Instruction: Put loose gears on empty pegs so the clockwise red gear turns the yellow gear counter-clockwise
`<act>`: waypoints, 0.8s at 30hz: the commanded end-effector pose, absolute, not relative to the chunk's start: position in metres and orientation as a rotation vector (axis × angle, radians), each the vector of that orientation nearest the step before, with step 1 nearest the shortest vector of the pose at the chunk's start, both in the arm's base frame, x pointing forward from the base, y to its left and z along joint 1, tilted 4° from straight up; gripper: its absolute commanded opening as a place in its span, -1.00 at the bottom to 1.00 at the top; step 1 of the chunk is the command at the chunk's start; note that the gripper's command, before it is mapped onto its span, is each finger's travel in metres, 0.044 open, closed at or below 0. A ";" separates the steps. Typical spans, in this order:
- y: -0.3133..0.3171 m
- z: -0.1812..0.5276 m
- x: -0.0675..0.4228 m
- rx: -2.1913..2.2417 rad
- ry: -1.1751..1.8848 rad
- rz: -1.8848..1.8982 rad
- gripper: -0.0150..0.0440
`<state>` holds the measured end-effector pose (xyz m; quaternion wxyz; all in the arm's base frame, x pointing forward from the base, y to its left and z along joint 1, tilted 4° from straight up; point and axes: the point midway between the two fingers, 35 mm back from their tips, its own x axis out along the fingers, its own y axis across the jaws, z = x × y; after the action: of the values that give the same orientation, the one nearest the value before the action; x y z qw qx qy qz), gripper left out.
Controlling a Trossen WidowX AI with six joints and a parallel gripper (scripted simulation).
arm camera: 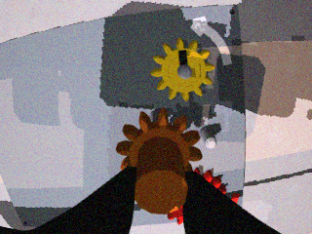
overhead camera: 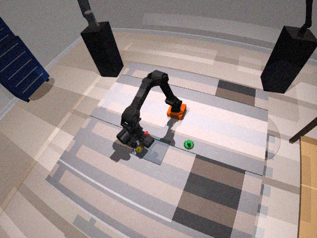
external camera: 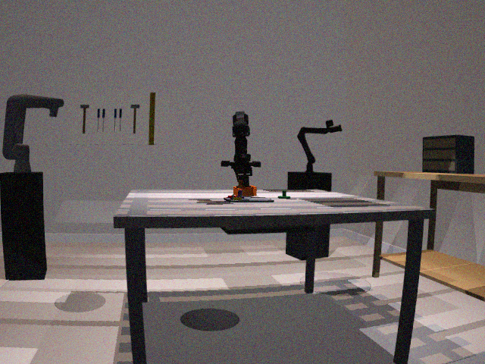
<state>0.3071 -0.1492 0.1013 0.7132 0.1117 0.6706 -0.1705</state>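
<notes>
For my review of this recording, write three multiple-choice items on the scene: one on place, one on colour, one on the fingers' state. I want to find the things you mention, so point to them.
1. Where is the green gear [overhead camera: 188, 144] [external camera: 284, 196]?
A) On the orange base
B) On the table, off the grey board
C) Between the fingers

2. What colour is the gear with the black stripe?
A) Yellow
B) Blue
C) White

3. How are the fingers?
A) Wide open, holding nothing
B) Shut on nothing
C) Closed on the orange-brown gear

1 B: the top view shows it beside the board [overhead camera: 161, 153].
2 A: the wrist view shows the stripe on the yellow gear [overhead camera: 138, 149] [arm camera: 171, 80].
3 C: they flank the knob of the orange-brown gear [arm camera: 161, 192].
</notes>
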 end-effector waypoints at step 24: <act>-0.152 0.072 0.308 0.088 1.515 -0.221 -0.49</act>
<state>0.3084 -0.1521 0.0782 0.7219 0.0258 0.6857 -0.0898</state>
